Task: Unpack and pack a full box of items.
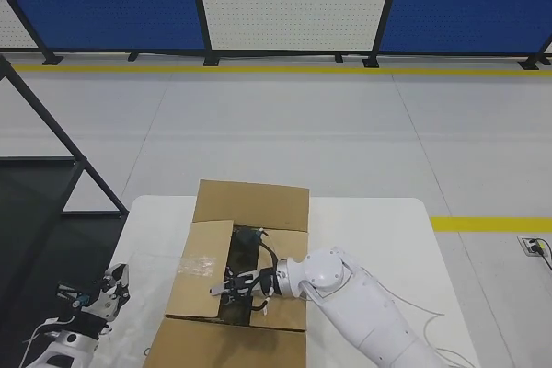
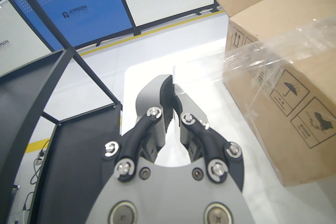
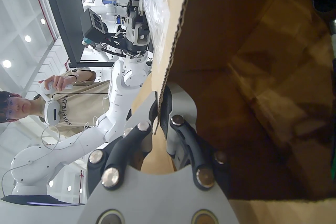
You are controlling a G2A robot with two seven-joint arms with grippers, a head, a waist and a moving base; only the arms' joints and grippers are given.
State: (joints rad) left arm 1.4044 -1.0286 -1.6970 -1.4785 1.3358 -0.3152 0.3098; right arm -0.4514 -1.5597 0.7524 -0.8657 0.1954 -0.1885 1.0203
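- Far left, the black rack (image 1: 77, 164) stands close to the left gripper (image 2: 173, 89). Its fingers are pinched tight on what looks like the end of the clear tape (image 2: 262, 51). Swing wider and the arm could clip that frame!
- The tape runs stretched to the box (image 1: 253, 202), mid-table. A hard tug could drag it across the table (image 1: 386, 239), or the strip could spring back and stick.
- The right gripper (image 3: 160, 107) is clamped on the edge of the left flap (image 1: 191, 299). Thin cardboard there, so it may tear or slip free.
- Inside, a dark item (image 1: 248, 237) is partly in view, with the arm crowding the opening.
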